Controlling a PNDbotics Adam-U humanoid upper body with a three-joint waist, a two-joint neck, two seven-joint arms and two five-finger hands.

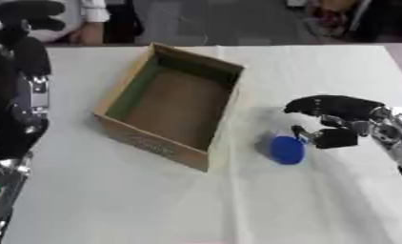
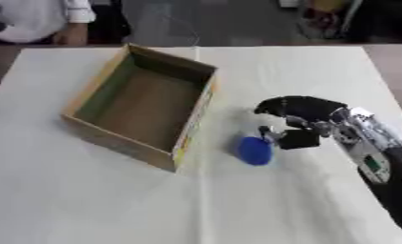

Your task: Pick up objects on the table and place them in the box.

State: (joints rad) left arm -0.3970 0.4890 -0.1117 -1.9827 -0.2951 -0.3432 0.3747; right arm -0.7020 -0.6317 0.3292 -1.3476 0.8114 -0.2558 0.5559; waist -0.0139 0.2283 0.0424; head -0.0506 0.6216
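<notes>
The left arm [image 1: 17, 95] stood along the left edge of the surface [image 2: 87, 200], black with silver joints, rising toward the far left corner. The left hand [image 1: 27, 14] showed there as a dark mass of fingers at the top of the left eye view; whether those fingers were straight or curled could not be told.

To its right, on the left half of the white surface and nearer the far edge, sat the box [image 1: 146, 138], an open cardboard carton turned askew so that one corner pointed at the near edge. Its inside was brown and bare, with a greenish left wall.

Just right of the box's near right corner lay the blue object [image 2: 254, 150], a rounded, flattish thing resting on the surface, apart from the box wall and roughly midway between the near and far edges.

The right hand [image 2: 297, 119] sat immediately right of the blue object and slightly farther back. Its fingers arched forward and down over the surface, partly curled, with the thumb below them reaching toward the blue object's right rim; it seemed to touch there, but contact could not be confirmed, and nothing was clamped between thumb and fingers. The right forearm ran back toward the surface's right edge, silver at the wrist.
</notes>
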